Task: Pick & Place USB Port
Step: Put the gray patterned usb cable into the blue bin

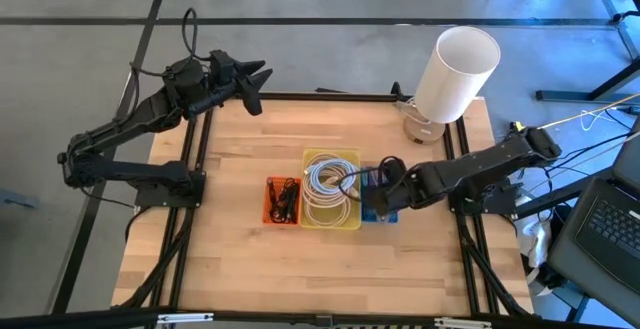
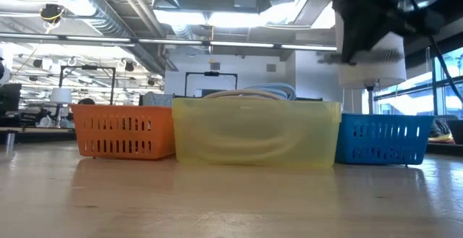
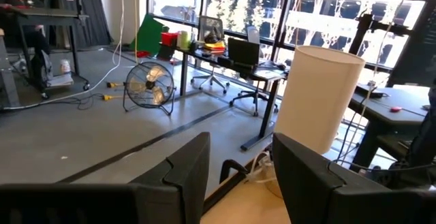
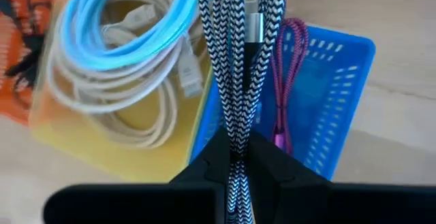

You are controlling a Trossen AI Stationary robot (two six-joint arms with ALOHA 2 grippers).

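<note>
Hiding the blue basket (image 4: 340,94), the right hand (image 4: 237,157) pinches braided cable (image 4: 235,60).

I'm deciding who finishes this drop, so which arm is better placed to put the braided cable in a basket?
The right arm. Its gripper already pinches the braided cable directly above the blue basket. The left gripper sits open at the table's far corner, away from all baskets.

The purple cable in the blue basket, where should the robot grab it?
Probably from straight above, pinching the purple cable on its long straight run, since it lies stretched along the open-topped blue basket. The right tool is already shut on the black-and-white braided cable, so that goes down first.
</note>
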